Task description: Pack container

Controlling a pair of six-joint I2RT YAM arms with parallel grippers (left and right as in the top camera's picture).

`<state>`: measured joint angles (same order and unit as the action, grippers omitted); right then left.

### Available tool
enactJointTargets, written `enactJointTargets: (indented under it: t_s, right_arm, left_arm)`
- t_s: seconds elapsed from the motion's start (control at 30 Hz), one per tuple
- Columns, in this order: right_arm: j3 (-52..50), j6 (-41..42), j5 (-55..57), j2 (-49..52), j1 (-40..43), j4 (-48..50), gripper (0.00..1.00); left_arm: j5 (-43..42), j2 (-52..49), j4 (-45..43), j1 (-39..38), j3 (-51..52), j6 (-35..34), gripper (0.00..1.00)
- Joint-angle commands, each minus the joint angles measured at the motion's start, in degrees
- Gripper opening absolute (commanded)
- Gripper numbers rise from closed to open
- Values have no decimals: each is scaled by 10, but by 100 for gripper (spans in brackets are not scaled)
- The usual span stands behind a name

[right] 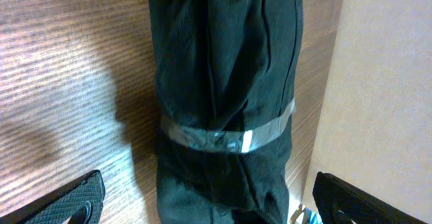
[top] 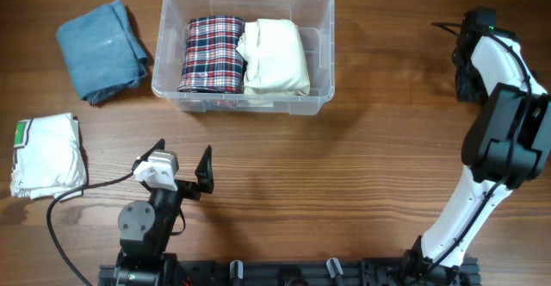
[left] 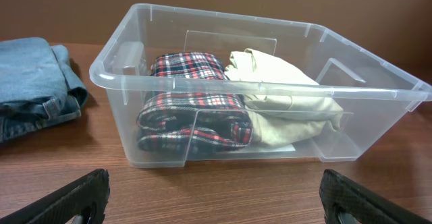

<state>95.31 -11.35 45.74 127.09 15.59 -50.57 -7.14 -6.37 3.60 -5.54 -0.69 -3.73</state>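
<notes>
Right pincer poised over a dark rolled garment, container half packed.

The container [top: 241, 102] sits at the far middle of the table [top: 362, 165], holding a plaid cloth [top: 213, 53] and a cream cloth [top: 275, 56] side by side. Jeans [top: 102, 49] and a white cloth [top: 47, 155] lie outside it to the left. The left gripper [top: 181, 155] is near the front edge, jaws wide and empty. The right gripper [right: 209, 200], also wide and empty, hovers over the dark garment [right: 223, 82] at the table's right edge. The next step is probably picking up this garment. It should come straight down astride the roll near its silver strip, close across the narrow width to catch every layer, lift above the rim, then lower into the gap beside the cream cloth.
</notes>
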Motion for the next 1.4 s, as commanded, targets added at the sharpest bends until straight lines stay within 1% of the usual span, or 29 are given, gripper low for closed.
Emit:
enactJointTargets:
  t_s: [0.0, 0.07, 0.37, 0.47, 0.63, 0.8, 1.0, 1.1, 1.2, 1.27, 1.3, 1.33, 1.37]
  right_arm:
    - [-2, -34, 10, 10, 11, 11, 100]
    - [-2, -43, -19, 10, 18, 11, 100]
    - [-2, -67, -24, 10, 44, 34, 100]
    - [-2, -82, -63, 13, 44, 37, 100]
    - [-2, -84, -78, 37, 44, 34, 100]
    - [-2, -97, -64, 64, 44, 37, 100]
    - [-2, -96, -27, 67, 49, 55, 99]
    - [-2, -113, -72, 67, 56, 50, 99]
    - [-2, -112, -90, 67, 59, 54, 99]
    - [-2, -112, -104, 67, 59, 55, 94]
    - [-2, -112, -110, 67, 59, 55, 87]
    - [-2, -110, -112, 67, 59, 54, 78]
    - [-2, -109, -112, 67, 59, 53, 65]
  left_arm:
    - [2, 2, 1, -2, 4, -1, 100]
    - [2, 2, 1, -2, 4, -1, 100]
    - [2, 2, 1, -2, 4, -1, 100]
    - [2, 2, 1, -2, 4, -1, 100]
    - [2, 2, 1, -2, 4, -1, 100]
    - [2, 2, 1, -2, 4, -1, 100]
    - [2, 2, 1, -2, 4, -1, 100]
    - [2, 2, 1, -2, 4, -1, 100]
    - [2, 2, 1, -2, 4, -1, 100]
    - [2, 2, 1, -2, 4, -1, 100]
    - [2, 2, 1, -2, 4, -1, 100]
    - [2, 2, 1, -2, 4, -1, 100]
    - [2, 2, 1, -2, 4, -1, 100]
